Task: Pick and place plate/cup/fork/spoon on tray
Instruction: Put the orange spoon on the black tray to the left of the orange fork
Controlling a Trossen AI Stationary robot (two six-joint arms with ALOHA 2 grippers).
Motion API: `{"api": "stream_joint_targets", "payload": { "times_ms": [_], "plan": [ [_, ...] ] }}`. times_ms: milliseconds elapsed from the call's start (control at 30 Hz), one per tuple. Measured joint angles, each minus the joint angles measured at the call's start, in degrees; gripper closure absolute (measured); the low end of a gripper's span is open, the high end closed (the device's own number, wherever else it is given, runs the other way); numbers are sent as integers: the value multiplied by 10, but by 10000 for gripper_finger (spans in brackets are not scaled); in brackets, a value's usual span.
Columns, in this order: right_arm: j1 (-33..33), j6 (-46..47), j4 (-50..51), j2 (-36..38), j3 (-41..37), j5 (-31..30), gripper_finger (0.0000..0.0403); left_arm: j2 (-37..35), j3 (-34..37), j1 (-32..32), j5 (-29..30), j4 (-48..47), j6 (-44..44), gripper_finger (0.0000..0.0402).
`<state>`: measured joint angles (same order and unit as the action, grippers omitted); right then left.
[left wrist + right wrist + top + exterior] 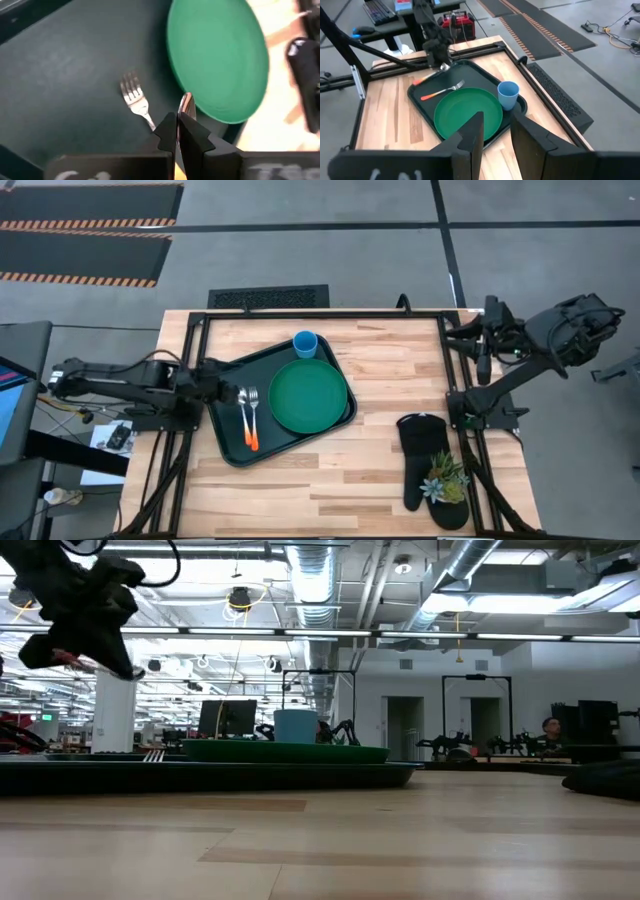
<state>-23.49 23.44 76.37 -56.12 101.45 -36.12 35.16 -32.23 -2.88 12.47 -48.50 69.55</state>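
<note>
Over the tray (225,448), the left gripper (178,131) pinches the spoon (186,106); lower it gently beside the fork (135,99), then let go.

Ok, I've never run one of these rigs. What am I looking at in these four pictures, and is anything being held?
Two dark robot arms work at a wooden table. One picture looks straight down, one looks level across the tabletop, and two come from the arms' wrists. On the dark tray lie the green plate, the blue cup and the fork. The left gripper is over the tray, shut on the spoon beside the fork. The right gripper waits partly open, raised by the table's far right corner. An oven mitt and a small plant lie aside.
</note>
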Motion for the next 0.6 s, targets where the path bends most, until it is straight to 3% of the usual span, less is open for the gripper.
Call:
{"api": "stream_joint_targets", "payload": {
  "times_ms": [267, 500, 600],
  "plan": [
    [0, 0, -11, 5, -12, -7, 282, -26, 36, 0, -7, 8, -33, 401],
    [0, 0, -17, 7, -12, -8, 282, -25, 90, 0, -26, 121, -61, 401],
    [0, 0, -18, 7, -12, -14, 282, -26, 108, 0, -38, 127, -53, 401]
  ]
}}
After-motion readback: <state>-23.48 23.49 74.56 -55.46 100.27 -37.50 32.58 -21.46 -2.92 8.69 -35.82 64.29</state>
